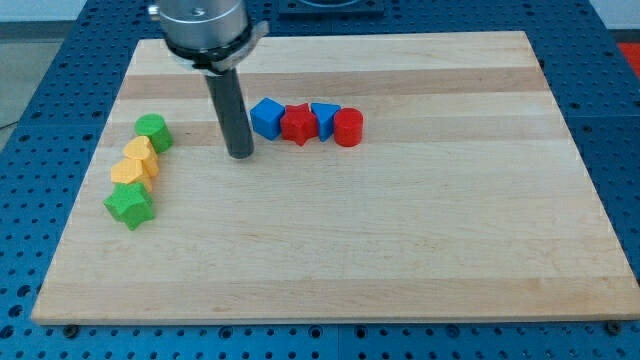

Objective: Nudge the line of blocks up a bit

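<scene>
A line of blocks lies in the upper middle of the wooden board (330,250): a blue cube (266,117), a red star (298,124), a blue triangle (325,118) and a red cylinder (348,128), touching side by side. My tip (240,155) stands just left of the blue cube and slightly below it, a small gap apart. At the view's left a second group runs diagonally: a green cylinder (153,132), two yellow blocks (140,152) (130,171) and a green star (129,205).
The board's edges are surrounded by a blue perforated table (40,200). The arm's grey housing (205,25) hangs over the board's top left.
</scene>
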{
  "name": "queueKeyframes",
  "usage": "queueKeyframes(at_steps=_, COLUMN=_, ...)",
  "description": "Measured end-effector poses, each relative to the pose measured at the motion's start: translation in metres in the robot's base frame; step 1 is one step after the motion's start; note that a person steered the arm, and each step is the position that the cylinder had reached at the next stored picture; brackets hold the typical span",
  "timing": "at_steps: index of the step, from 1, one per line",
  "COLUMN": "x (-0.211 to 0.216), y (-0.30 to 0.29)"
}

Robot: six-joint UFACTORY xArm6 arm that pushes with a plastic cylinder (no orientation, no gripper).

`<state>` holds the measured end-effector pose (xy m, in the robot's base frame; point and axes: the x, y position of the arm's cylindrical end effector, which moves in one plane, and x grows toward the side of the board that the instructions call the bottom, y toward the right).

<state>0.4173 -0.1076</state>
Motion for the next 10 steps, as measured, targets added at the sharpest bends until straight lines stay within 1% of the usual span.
queueKeyframes(at_steps=1, x=0.007, y=0.007)
queueKeyframes(at_steps=2, x=0.010, y=0.002)
queueKeyframes(at_steps=3, x=0.035, y=-0.001)
queueKeyframes(at_steps=4, x=0.096, y=-0.006)
queueKeyframes(at_steps=5, x=0.120, y=-0.067)
queueKeyframes(at_steps=6, x=0.120, y=-0.149)
queueKeyframes(at_steps=7, x=0.119, y=-0.196)
queueKeyframes(at_steps=8, x=0.116, y=-0.195)
queueKeyframes(at_steps=9, x=0.114, y=-0.170)
queueKeyframes(at_steps=10, x=0.098, y=-0.152)
